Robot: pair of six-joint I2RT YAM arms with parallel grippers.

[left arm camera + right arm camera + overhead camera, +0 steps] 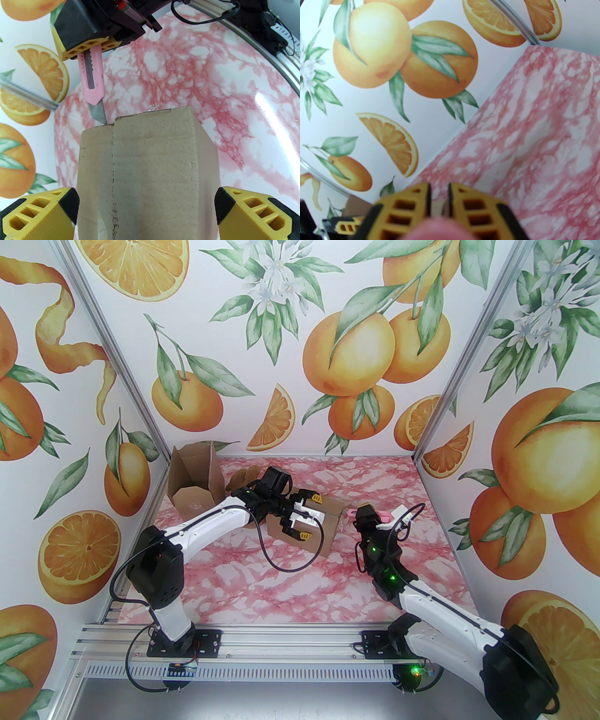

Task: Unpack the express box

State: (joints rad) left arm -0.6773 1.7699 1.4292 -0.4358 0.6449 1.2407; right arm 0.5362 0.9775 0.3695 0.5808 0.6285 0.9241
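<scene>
My pincer (439, 187) sits at the bottom edge. Its yellow fingers (405, 206) with black pads are drawn close, leaving a slim gap at the tips. Just behind the tips they grip a pink handle (438, 228), blurred so near the lens. Ahead and to my right spreads the pink-marbled desk (534, 129). To my left rises the wall (370, 105), printed with oranges and leaves. A silver frame strip (525, 35) runs far ahead. Low on my left, a bit of brown cardboard (357, 204) peeks out.
</scene>
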